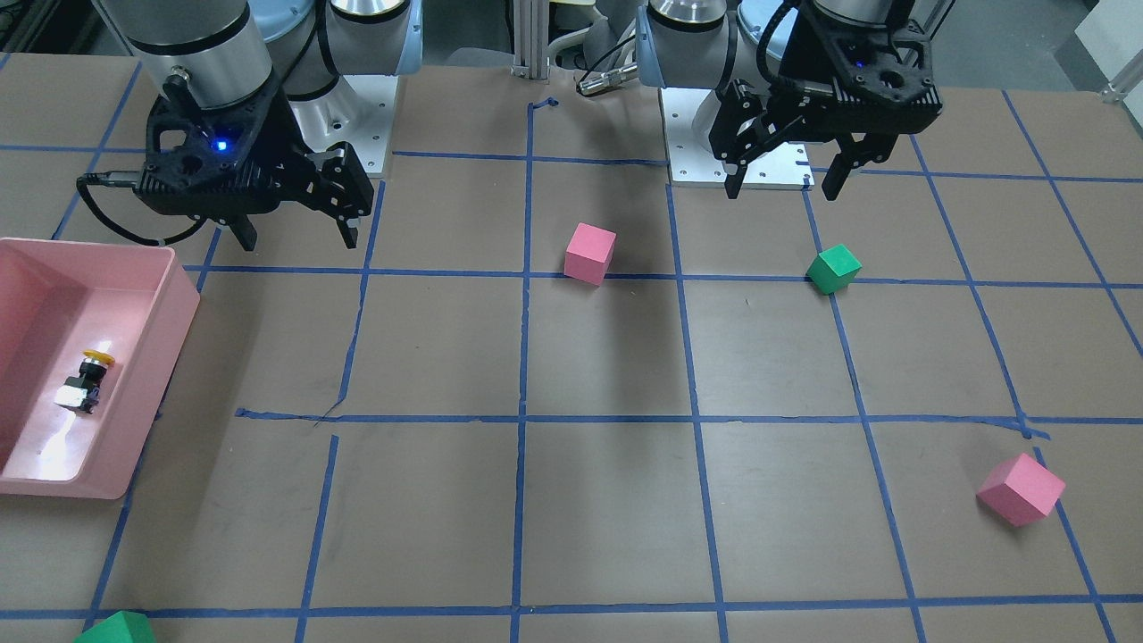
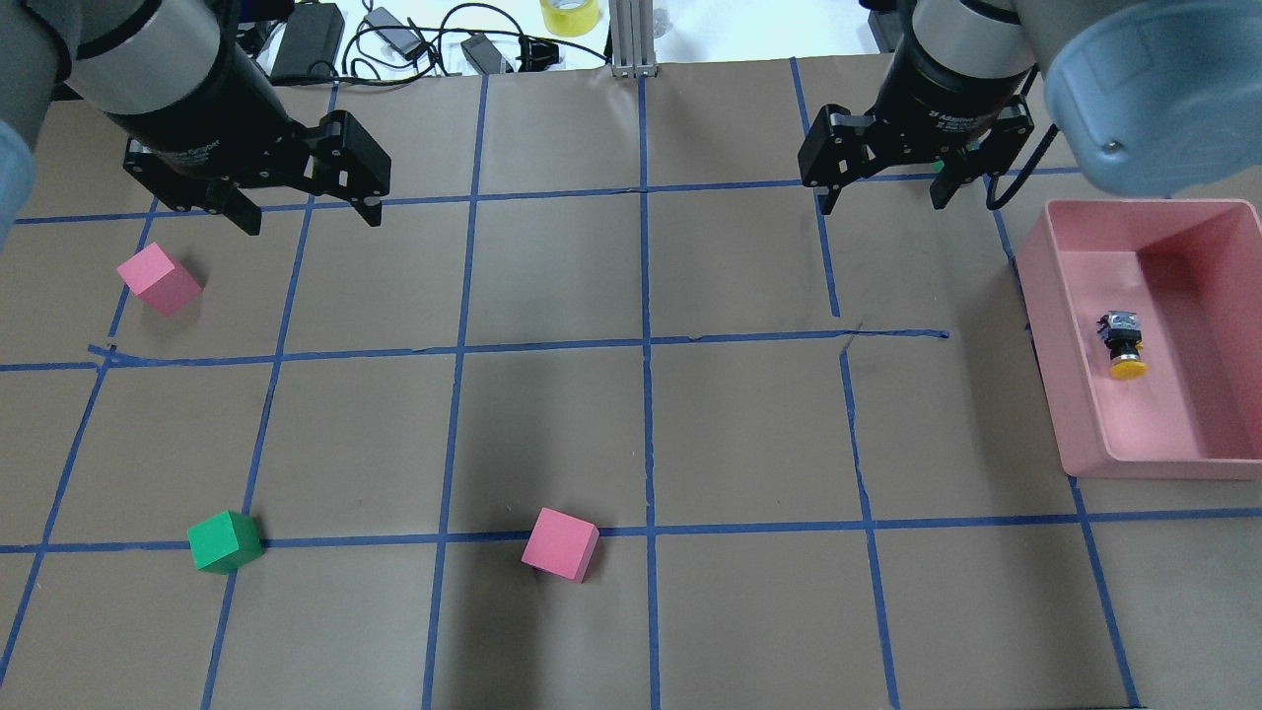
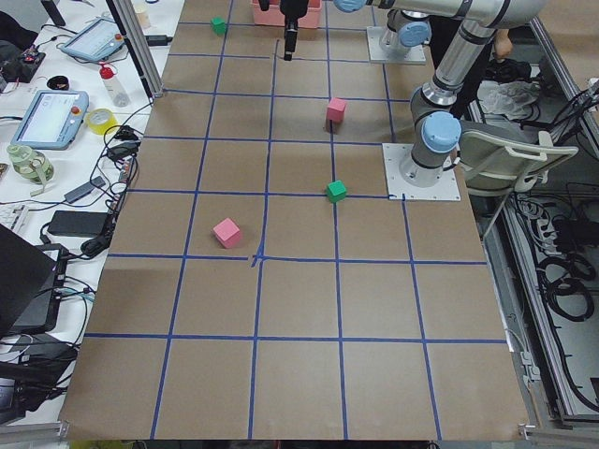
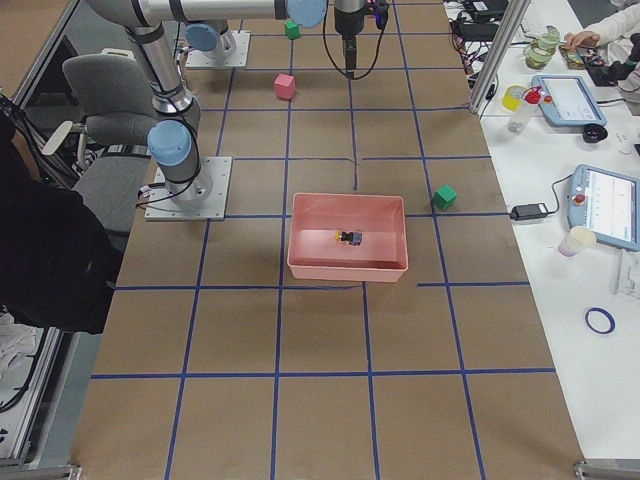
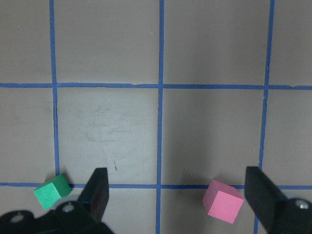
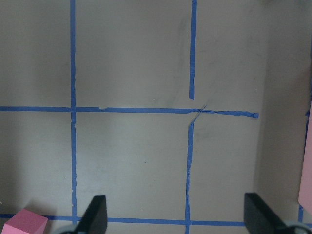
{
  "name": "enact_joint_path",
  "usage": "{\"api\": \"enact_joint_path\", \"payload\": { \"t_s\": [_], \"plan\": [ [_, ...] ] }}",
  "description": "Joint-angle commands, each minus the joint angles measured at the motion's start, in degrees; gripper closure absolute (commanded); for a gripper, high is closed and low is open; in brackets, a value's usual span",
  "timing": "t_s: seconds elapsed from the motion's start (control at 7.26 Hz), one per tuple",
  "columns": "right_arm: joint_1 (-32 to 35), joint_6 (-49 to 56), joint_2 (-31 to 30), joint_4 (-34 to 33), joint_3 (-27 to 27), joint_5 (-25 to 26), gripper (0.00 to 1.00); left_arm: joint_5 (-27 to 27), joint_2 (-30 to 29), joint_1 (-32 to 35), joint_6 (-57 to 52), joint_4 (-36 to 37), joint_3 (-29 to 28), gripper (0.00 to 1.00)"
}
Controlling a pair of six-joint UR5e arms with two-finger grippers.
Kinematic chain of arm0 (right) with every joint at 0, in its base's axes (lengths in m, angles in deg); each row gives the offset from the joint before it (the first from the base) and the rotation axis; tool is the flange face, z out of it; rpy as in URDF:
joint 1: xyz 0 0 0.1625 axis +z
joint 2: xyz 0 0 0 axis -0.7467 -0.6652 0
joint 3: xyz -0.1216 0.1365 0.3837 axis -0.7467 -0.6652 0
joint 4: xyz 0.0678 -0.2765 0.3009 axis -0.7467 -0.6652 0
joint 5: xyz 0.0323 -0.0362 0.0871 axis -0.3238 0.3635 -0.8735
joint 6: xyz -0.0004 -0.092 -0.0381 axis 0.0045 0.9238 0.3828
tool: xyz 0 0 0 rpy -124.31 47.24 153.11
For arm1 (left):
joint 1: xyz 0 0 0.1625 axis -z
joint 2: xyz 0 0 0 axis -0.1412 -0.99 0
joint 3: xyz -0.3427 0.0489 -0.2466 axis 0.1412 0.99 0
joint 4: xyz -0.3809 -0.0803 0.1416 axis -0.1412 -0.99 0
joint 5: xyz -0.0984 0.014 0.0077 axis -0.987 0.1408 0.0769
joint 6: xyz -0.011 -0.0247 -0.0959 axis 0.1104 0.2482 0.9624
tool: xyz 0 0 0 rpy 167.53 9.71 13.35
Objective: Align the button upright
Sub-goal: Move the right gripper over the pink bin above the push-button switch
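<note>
Button (image 2: 1124, 345): on its side in the pink bin (image 2: 1045, 335), far right, cap toward the robot.
Right gripper (image 2: 882, 202): jaws spread, empty, hovering just left of the bin.
Left gripper (image 2: 310, 222): jaws spread, empty, far left.
Risk: the bin wall may block a low approach, and the round cap could roll or slip from a pinch.

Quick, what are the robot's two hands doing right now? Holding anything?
Left gripper: open, holding nothing.
Right gripper: open, holding nothing.
</note>
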Motion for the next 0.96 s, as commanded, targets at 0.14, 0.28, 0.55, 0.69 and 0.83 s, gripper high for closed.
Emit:
{"api": "enact_joint_path", "payload": {
  "t_s": [0.14,0.28,0.55,0.69,0.83],
  "plan": [
    [-3.88,-0.01,0.16,0.2,-0.34,-0.51,0.0,-0.02,0.0,0.0,0.0,0.0,0.02,0.0],
    [-4.51,-0.36,0.24,0.12,0.01,-0.6,0.0,-0.02,0.0,0.0,0.0,0.0,0.02,0.0],
    [-10.53,1.12,0.68,-0.68,0.88,2.01,0.0,-0.02,0.0,-0.09,0.0,0.0,0.02,0.0],
    [-17.1,4.79,2.25,-0.59,1.06,5.08,0.0,0.07,0.0,-0.09,0.0,0.0,0.02,0.0],
    [-22.91,9.0,3.66,-1.28,2.37,4.93,0.02,0.07,0.0,0.0,0.0,0.0,0.02,0.0]
  ]
}}
